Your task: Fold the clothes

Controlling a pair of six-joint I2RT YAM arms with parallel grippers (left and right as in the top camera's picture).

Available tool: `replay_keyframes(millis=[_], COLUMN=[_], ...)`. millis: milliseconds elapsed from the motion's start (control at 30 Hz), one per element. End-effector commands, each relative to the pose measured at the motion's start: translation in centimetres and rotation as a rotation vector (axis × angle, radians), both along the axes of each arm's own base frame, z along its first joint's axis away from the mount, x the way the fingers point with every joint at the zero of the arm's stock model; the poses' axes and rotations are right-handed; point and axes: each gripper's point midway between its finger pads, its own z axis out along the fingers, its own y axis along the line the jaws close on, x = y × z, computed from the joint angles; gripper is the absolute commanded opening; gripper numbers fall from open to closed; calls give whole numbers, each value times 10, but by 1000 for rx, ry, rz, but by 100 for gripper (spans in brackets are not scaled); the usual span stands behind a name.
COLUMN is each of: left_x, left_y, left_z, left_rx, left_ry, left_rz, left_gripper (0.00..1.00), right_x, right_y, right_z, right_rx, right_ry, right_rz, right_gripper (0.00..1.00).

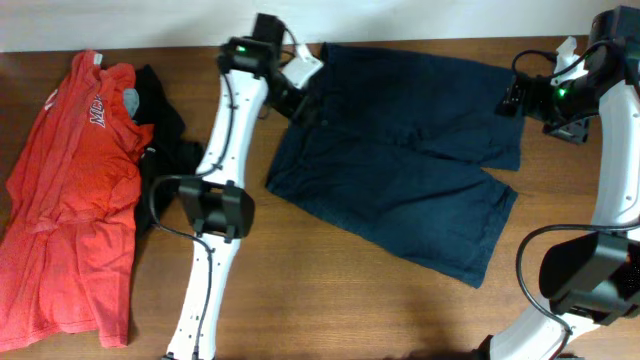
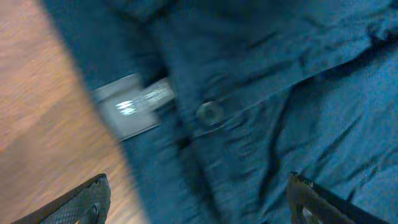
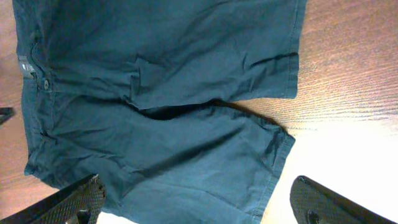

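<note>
We see a wooden bench (image 1: 330, 300) with dark blue shorts (image 1: 400, 170) spread flat right of centre. Their long axis runs left to right, waistband at the left and both legs reaching right. A red shirt (image 1: 70, 200) and a black garment (image 1: 165, 130) lie at the far left. Our left pincer (image 1: 298, 98) hovers over the waistband, spread apart and empty, with the button (image 2: 210, 112) just ahead of it. Our right pincer (image 1: 515, 95), also apart and empty, hangs by the upper leg's hem. We judge each arm nearest its own end.
</note>
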Motion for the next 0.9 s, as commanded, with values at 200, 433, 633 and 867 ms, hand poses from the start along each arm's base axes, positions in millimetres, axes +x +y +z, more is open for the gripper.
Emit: replay_keyframes(millis=[200,433,633,867], left_x=[-14,-26,-40,-43], left_y=[-9,-5,-10,-19], left_z=[-33,-47,-62,-58], left_rx=[84,106,86,34], left_ry=[87,164,243,263], left_rz=[49,87,73,60], left_gripper=[82,78,73,48], right_x=[0,-3,-3,-3], right_y=[3,3,3,3], right_z=[8,7,7,7], right_rx=[-9,-9,-10,-10], right_ry=[-16,-5,-4,-4], right_rz=[15,15,15,15], right_gripper=[100,100,100,99])
